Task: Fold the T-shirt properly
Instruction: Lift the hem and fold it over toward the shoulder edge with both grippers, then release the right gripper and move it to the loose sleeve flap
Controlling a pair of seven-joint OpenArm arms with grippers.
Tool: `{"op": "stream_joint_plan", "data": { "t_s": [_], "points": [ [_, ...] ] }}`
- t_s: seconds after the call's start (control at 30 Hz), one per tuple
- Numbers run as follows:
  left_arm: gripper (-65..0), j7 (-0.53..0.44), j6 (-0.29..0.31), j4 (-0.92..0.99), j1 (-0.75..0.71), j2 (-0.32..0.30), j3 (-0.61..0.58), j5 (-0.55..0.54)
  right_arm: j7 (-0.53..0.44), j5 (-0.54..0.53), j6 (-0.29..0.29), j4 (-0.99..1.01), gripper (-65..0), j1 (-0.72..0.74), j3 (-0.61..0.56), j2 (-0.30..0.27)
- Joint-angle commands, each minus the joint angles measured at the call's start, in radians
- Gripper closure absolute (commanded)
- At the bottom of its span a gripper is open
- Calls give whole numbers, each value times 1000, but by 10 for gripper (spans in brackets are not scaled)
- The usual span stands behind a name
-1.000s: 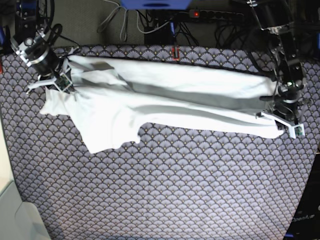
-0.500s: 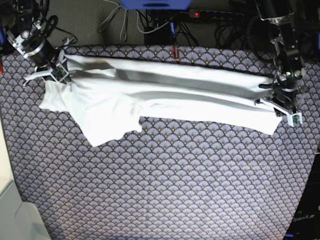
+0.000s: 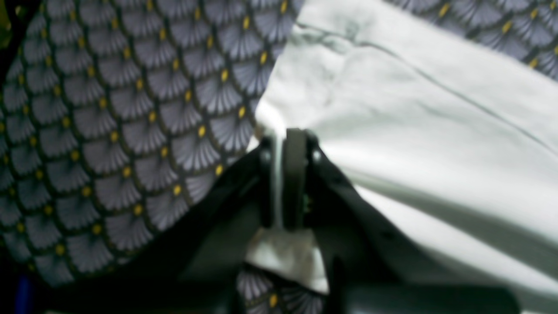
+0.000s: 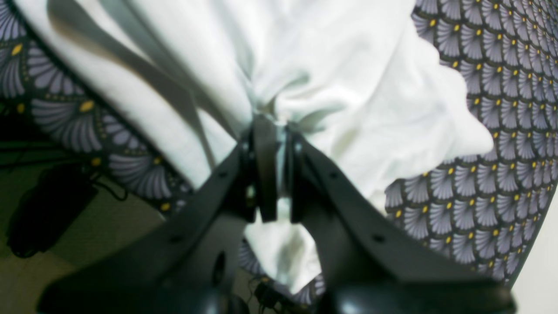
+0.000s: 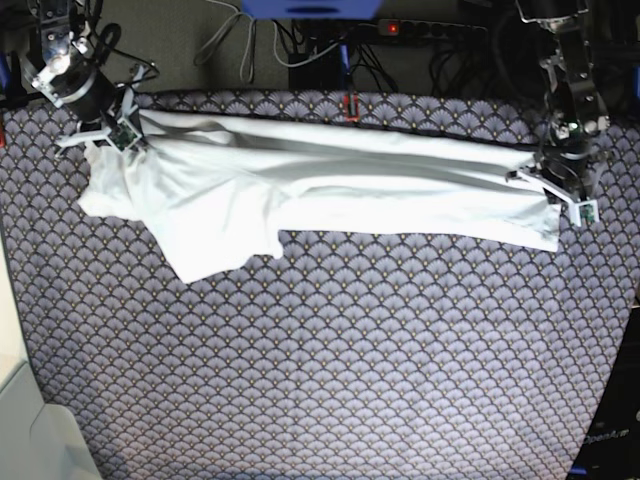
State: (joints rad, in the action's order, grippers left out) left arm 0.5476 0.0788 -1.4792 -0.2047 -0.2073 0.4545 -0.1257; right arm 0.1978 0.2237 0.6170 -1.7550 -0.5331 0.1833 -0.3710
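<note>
The white T-shirt [image 5: 350,190] lies stretched in a long band across the back of the purple scallop-patterned tablecloth [image 5: 350,350], with a sleeve flap hanging toward the front at the left. My left gripper [image 5: 560,198] at the right end is shut on the T-shirt's edge; in the left wrist view cloth [image 3: 414,122] is pinched in the left gripper [image 3: 283,135]. At the left end, near the back corner, my right gripper [image 5: 115,135] is shut on bunched cloth [image 4: 327,65], seen in the right gripper [image 4: 274,124] up close.
Behind the table's back edge lie a power strip [image 5: 430,30] and tangled cables [image 5: 240,45]. A pale white surface [image 5: 25,430] stands at the front left corner. Dark floor shows beyond the cloth edge [image 4: 48,209] in the right wrist view.
Both grippers have pulled the T-shirt toward the back of the table. The band has grown tighter and flatter, and the shaded fold along it has narrowed.
</note>
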Motion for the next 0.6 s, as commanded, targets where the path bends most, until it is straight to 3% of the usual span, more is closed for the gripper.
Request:
{"op": "stream_joint_plan", "data": {
  "t_s": [0.0,0.1,0.2,0.27,0.43,0.57],
  "points": [
    [-11,-14,-14,4,11,-17,5,10,-1,1,-10,-12,0,9,8,-12],
    [-65,-14,-14,55,14,-17,5,10,7,1,-10,-12,-1,26,14,-10],
    [-212,-14,-14,78,15,-17,2,10,9,1,-10,-13,-8,32,17,-10],
    [-266,-14,-14,78,15,-17,0,10,9,1,-10,-15,-48,32,18,-10],
    [-280,-14,-14,71,15,-17,0,10,10,1,-10,-15,-205,31,18,-10],
    [-280,-14,-14,71,15,-17,0,10,10,1,-10,-20,-274,21,20,-16]
  ]
}}
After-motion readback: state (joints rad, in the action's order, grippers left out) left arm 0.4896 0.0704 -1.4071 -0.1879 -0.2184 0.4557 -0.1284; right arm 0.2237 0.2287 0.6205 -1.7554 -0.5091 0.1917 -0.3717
